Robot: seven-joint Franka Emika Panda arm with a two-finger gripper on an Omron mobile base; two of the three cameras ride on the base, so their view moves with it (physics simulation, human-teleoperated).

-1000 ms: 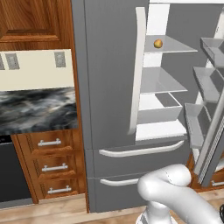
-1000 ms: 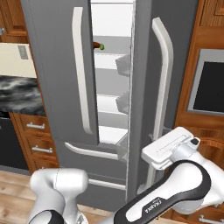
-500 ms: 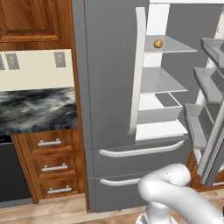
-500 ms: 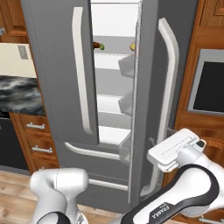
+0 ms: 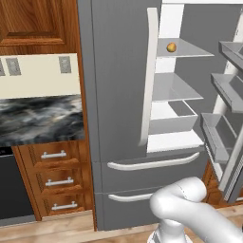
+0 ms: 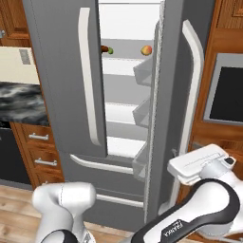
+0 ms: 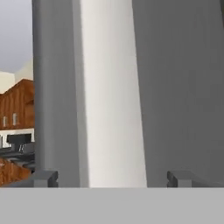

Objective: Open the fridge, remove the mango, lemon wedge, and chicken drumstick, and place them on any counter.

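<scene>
Fridge (image 5: 118,95) right door swung open; left door shut. Pincer (image 7: 111,178) spread wide w/ nothing held, tips either side of the door's white handle (image 7: 111,96), not touching it. Mango (image 6: 146,50) up on the top shelf, well above & left of pincer; drumstick (image 6: 104,49) & lemon wedge (image 6: 110,50) further left, same shelf. None moved yet: all 3 left to do. Counter (image 5: 40,121) far left past the shut door. Reach-in gap narrow btw door edge & shelves.

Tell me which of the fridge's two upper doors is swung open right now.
The right-hand door, whose long white handle is beside the gripper. It stands swung out, baring the white shelves and the mango. The left door sits shut.
</scene>
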